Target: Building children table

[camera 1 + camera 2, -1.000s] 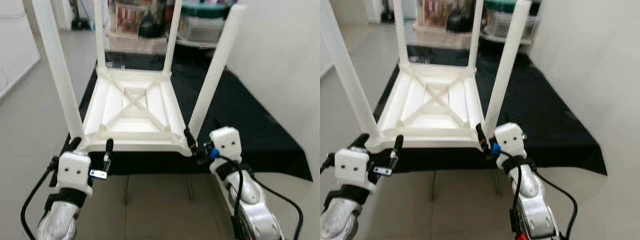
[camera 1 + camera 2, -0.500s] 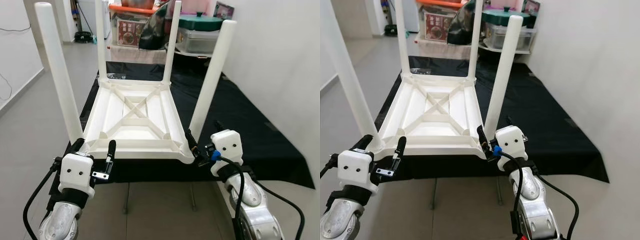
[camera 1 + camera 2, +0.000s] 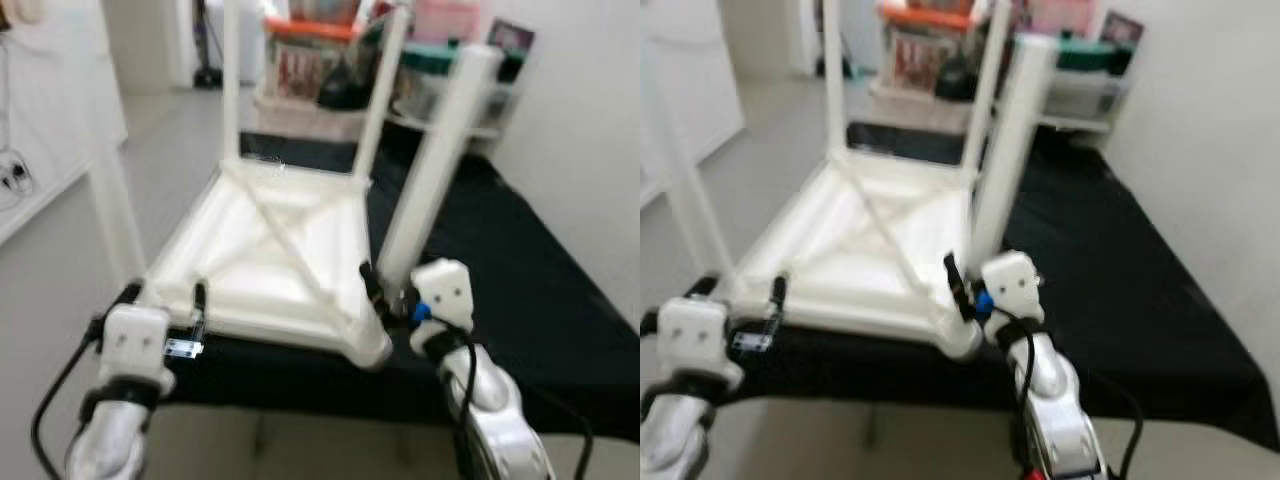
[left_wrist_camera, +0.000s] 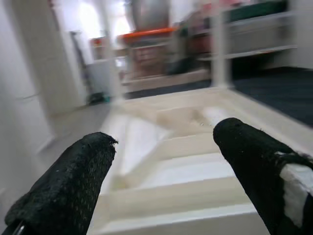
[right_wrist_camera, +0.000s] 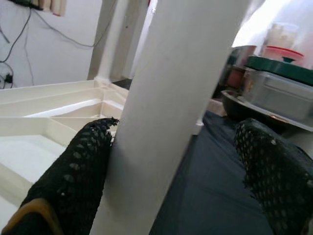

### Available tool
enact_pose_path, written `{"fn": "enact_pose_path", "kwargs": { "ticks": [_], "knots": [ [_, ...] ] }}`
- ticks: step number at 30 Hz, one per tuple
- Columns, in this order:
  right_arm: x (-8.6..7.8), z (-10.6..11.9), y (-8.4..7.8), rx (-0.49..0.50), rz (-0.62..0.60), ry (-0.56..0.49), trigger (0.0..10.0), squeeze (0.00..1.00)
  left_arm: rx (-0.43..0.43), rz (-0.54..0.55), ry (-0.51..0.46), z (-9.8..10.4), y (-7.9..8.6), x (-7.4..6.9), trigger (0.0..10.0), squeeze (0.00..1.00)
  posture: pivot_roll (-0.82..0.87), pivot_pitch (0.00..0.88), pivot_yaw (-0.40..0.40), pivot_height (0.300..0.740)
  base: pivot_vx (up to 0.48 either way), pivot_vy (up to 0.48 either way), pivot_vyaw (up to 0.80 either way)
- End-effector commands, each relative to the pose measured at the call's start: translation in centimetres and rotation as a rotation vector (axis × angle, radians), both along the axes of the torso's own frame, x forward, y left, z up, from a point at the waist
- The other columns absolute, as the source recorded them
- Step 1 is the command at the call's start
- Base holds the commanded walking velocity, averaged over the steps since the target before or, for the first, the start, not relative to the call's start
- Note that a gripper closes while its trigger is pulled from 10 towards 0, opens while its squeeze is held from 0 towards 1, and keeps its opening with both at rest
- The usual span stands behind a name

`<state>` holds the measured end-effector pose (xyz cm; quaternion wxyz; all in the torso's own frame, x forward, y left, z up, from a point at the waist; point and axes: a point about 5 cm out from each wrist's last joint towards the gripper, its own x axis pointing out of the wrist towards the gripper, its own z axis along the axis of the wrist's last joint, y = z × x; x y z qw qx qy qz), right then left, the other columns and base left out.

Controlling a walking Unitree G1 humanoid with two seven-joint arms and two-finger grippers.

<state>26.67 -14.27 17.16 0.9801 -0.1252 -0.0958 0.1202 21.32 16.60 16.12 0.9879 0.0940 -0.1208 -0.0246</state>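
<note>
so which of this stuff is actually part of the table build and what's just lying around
Part of the job:
- upturned white table
- its near right leg
- black mat under it
- left tool, right tool

Just lying about:
- shelf clutter behind
- lidded bins

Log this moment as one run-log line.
table: upside down on black mat, legs up | left gripper: jaws open at near edge | right gripper: jaws open around near-right leg | head views blurred
</note>
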Motion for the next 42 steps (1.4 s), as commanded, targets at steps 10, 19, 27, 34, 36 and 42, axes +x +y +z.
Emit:
{"fn": "enact_pose_path", "kwargs": {
  "ticks": [10, 19, 27, 34, 36, 42],
  "knots": [
    [0.3, -0.3, -0.9, -0.005, -0.043, 0.019, 10.0, 0.0, 0.017, 0.019, 0.021, -0.3, 0.3, 0.0, 10.0, 0.0, 0.04, 0.0, -0.11, 0.74, 0.0, 0.0, 0.0],
    [0.4, -0.3, -0.8, -0.01, -0.036, 0.024, 10.0, 0.0, 0.019, 0.004, 0.055, -0.9, -0.1, 0.0, 10.0, 0.0, 0.04, 0.0, -0.111, 0.74, 0.0, 0.0, 0.0],
    [1.6, 2.4, -1.3, 0.048, -0.051, -0.037, 10.0, 0.0, 0.02, -0.014, 0.065, -1.1, -0.3, 0.2, 10.0, 0.0, 0.04, 0.0, -0.105, 0.74, 0.0, 0.0, 0.0],
    [3.3, 6.0, -1.4, 0.105, -0.043, -0.126, 10.0, 0.0, 0.019, -0.019, 0.07, -1.3, -0.5, 0.4, 10.0, 0.0, 0.05, 0.0, -0.113, 0.74, 0.0, 0.0, 0.0],
    [3.6, 6.5, -1.4, 0.107, -0.04, -0.14, 10.0, 0.0, 0.021, -0.019, 0.072, -1.4, -0.5, 0.4, 10.0, 0.0, 0.05, 0.0, -0.115, 0.74, 0.0, 0.0, 0.0],
    [4.5, 8.0, -1.8, 0.211, -0.031, -0.131, 10.0, 0.0, 0.023, -0.019, 0.078, -1.6, -0.6, 0.3, 10.0, 0.0, 0.05, 0.0, -0.115, 0.74, 0.0, 0.0, 0.0]
  ]
}}
